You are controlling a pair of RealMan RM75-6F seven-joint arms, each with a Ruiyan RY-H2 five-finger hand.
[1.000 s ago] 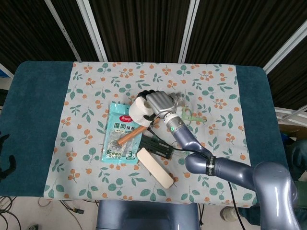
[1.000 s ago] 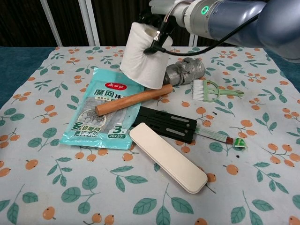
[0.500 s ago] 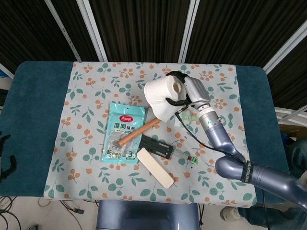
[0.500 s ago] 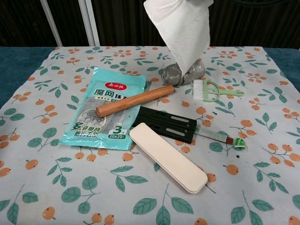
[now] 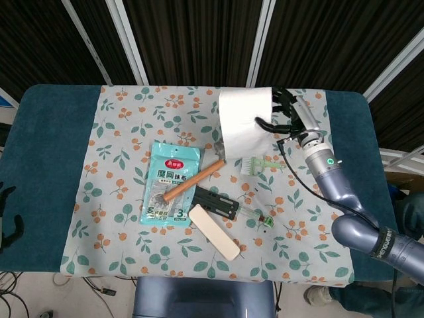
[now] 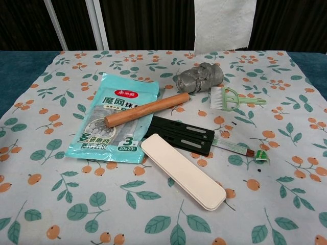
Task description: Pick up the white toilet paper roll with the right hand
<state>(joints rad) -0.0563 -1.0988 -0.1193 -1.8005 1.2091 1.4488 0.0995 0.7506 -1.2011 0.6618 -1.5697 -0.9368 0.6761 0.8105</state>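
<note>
The white toilet paper roll point(image 5: 244, 106) hangs high above the back right of the floral cloth point(image 5: 126, 119), a loose sheet trailing down from it. My right hand point(image 5: 286, 111) grips the roll from its right side, fingers wrapped around it. In the chest view only the hanging white paper point(image 6: 225, 23) shows at the top edge, and the hand is out of frame. Dark fingers of my left hand point(image 5: 8, 222) show at the far left edge, off the table, apart and holding nothing.
On the cloth lie a teal packet point(image 6: 115, 120) with a wooden rod point(image 6: 147, 109) across it, a black case point(image 6: 179, 135), a cream case point(image 6: 183, 171), a grey crumpled lump point(image 6: 199, 77), a green brush point(image 6: 232, 98) and a thin green strip point(image 6: 240, 149).
The right hand has lifted the roll up and to the right, away from the packet. The roll has unwound a little, and its sheet now hangs over the grey lump.
</note>
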